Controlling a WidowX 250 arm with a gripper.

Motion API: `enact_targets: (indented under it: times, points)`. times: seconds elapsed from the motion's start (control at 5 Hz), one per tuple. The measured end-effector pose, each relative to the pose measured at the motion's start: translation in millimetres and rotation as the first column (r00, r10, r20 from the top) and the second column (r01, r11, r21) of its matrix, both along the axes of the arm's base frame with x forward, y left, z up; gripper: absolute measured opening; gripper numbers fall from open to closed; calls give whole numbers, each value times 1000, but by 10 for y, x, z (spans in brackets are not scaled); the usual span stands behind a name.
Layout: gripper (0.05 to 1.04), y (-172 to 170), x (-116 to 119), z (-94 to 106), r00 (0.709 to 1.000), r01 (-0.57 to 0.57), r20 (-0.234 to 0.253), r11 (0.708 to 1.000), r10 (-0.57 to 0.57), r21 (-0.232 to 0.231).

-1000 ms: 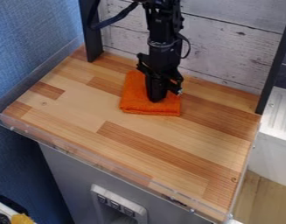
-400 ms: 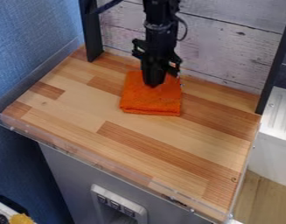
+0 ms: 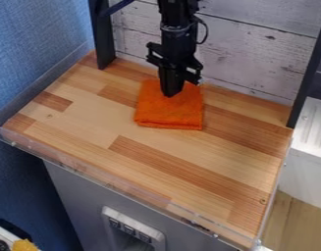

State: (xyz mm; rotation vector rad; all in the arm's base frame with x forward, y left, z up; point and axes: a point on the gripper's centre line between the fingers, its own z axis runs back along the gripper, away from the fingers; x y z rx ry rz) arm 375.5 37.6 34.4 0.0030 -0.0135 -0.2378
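In the camera view, the black arm point(image 3: 178, 34) hangs down from the top of the frame, a bit right of the middle. Its claw point(image 3: 171, 93) is over the upper part of a folded orange cloth point(image 3: 168, 113). The claw is nearly closed, but I can't tell if it has any cloth in it. I also can't tell if its tip touches the cloth or is just above it.

The cloth lies flat on the wooden counter point(image 3: 91, 117), above the middle of the frame. A white plank wall point(image 3: 254, 54) is behind it, and a black post point(image 3: 102, 37) stands to the upper left.

Some things could go wrong. If the claw pushes down too hard, it could squash the cloth or rub on the wood. If it pinches only the top layer, the folds could come undone. If it goes sideways while pressing, the cloth could slide or bunch up. If it goes too far back, it could bump the wall.

The cloth is almost square, so it's hard to pick a long way. Maybe it is a little longer from front to back. Its front edge faces the bottom of the frame, with the right corner a tiny bit lower.
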Motion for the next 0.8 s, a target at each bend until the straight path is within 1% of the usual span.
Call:
enact_targets:
  times: [0.4, 0.6, 0.8]
  points:
    - [58, -7, -24, -142, 1000, 20, -9, 1000, -20, -3]
    - [84, -13, -64, -201, 999, 36, -19, 999, -36, -6]
    - [239, -10, -126, -216, 998, 26, -51, 1000, -27, -16]
